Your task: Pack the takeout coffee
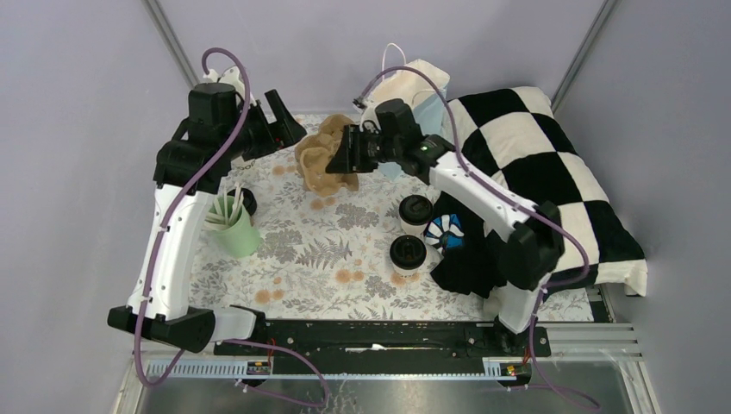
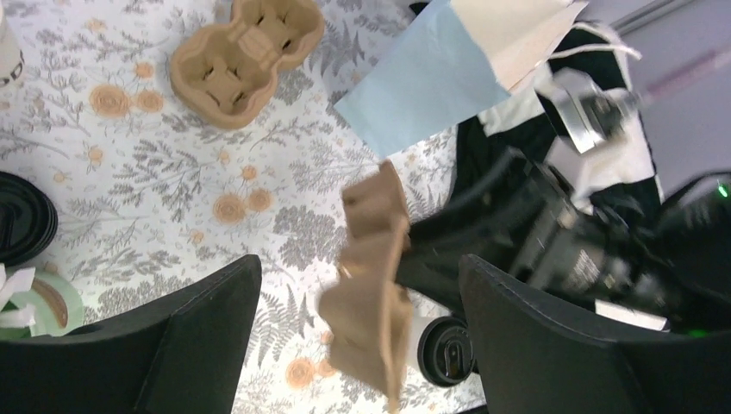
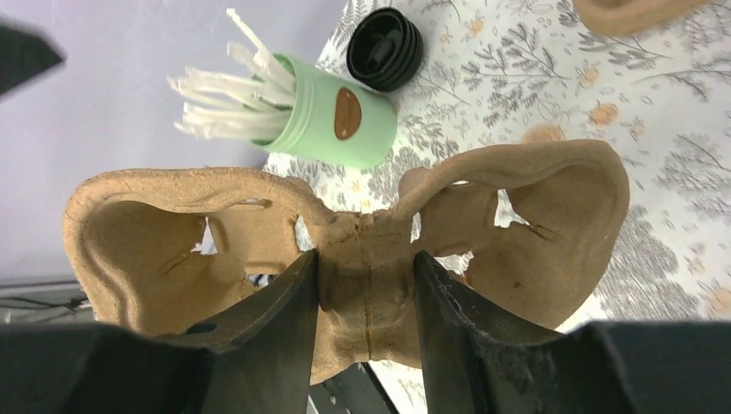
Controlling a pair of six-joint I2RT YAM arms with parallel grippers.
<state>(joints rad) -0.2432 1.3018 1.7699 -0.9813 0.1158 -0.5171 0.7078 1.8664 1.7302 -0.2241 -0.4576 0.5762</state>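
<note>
On your left, the left end effector hung wide open with nothing in it, over the back of the worktop. Just right of it the carrier hung in the air. The right end effector pinched its middle ridge, jaws part-closed onto the pulp. Further right, the two coffees stood lidded and upright on the worktop, close together and well apart from the bag at the back.

I judged the step to be readying the carrier; neither coffee was packed yet. Your next move called for laying the carrier flat, pockets up, on a bare patch near the coffees, then freeing an end effector for the first coffee.

The top view merged the held carrier into one brown mass. The left wrist view separated it from a spare carrier lying pockets up on the worktop. Only the right wrist view showed the grip itself, and only the top view showed both coffees.
</note>
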